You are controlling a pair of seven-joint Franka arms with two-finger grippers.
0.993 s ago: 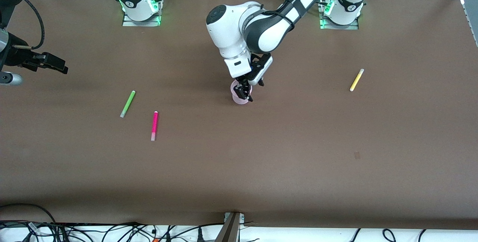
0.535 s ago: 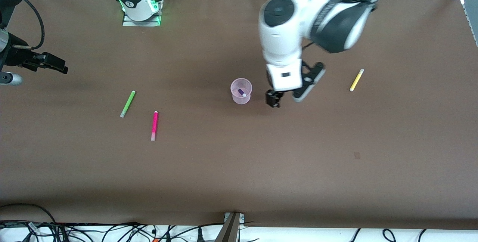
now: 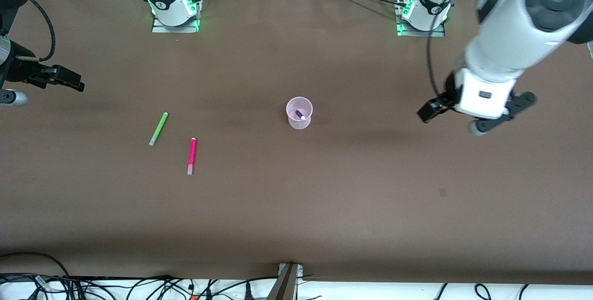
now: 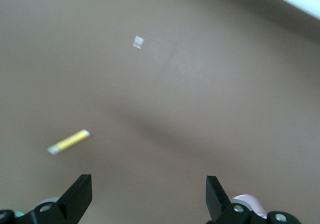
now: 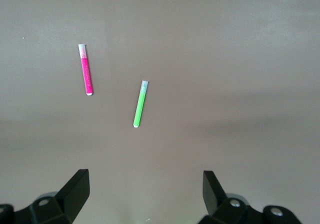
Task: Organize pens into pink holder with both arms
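The pink holder (image 3: 299,113) stands mid-table with the dark purple pen (image 3: 300,115) inside it. Toward the right arm's end lie the green pen (image 3: 158,128) (image 5: 140,104) and, nearer the front camera, the magenta pen (image 3: 191,155) (image 5: 85,70). The left arm hides the yellow pen in the front view; it shows in the left wrist view (image 4: 69,141), lying flat on the table. My left gripper (image 3: 428,111) (image 4: 148,181) hangs open and empty high above that pen. My right gripper (image 3: 74,83) (image 5: 145,176) waits open and empty over the right arm's end.
The arm bases (image 3: 175,3) (image 3: 424,8) stand along the table's back edge. A small pale mark (image 3: 443,192) (image 4: 138,42) is on the brown table cover. Cables and a metal bracket (image 3: 288,281) run along the edge nearest the front camera.
My left gripper opened over the holder, left the purple pen in it, and swung away toward the left arm's end, now covering the yellow pen. The right arm has not moved.
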